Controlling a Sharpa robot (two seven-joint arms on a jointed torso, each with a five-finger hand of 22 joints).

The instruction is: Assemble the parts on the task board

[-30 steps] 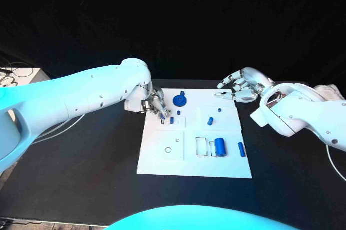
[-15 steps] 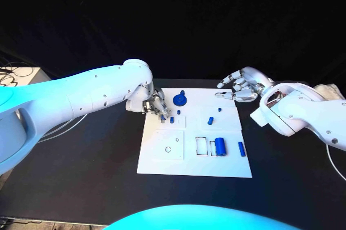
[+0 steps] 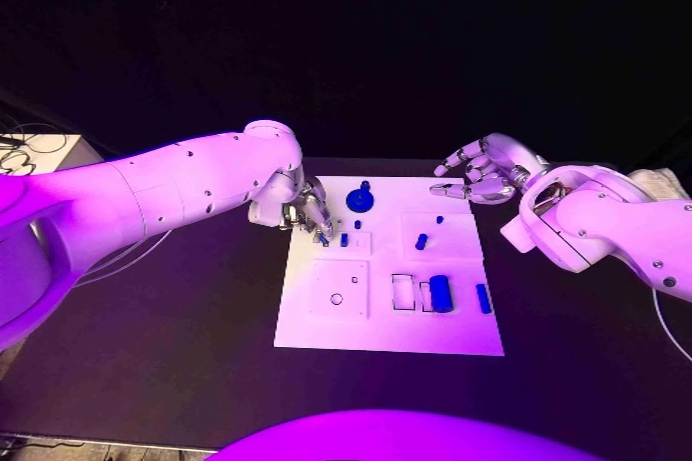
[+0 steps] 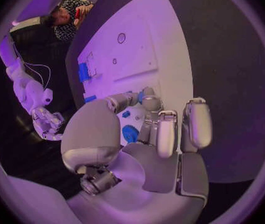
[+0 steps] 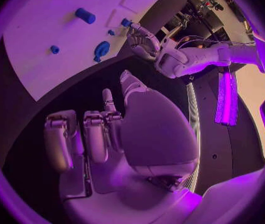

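Item: task board [image 3: 378,321], white plate lying flat mid-bench [image 3: 173,361].

Left hand [image 3: 306,213]: over the board's far-left corner, fingertips down beside a small blue peg [image 3: 343,240] that stands at a square recess. The peg lies just to the board-centre side of the fingertips, long axis upright. Whether the fingers pinch the peg or only touch beside it, I cannot tell; the left wrist view shows a fingertip [image 4: 147,95] next to a blue piece [image 4: 126,114], contact unclear.

Right hand [image 3: 486,171]: off the board's far-right corner, above the bench, fingers spread, holding nothing.

Nearer hand to the peg: the left, by a wide margin.

Other parts: round blue gear [image 3: 361,197] beyond the peg; blue cylinder [image 3: 440,293] lying lengthwise toward the robot.

Difference from a second earlier: the left hand sits slightly closer over the peg's recess; right hand and loose parts unchanged.
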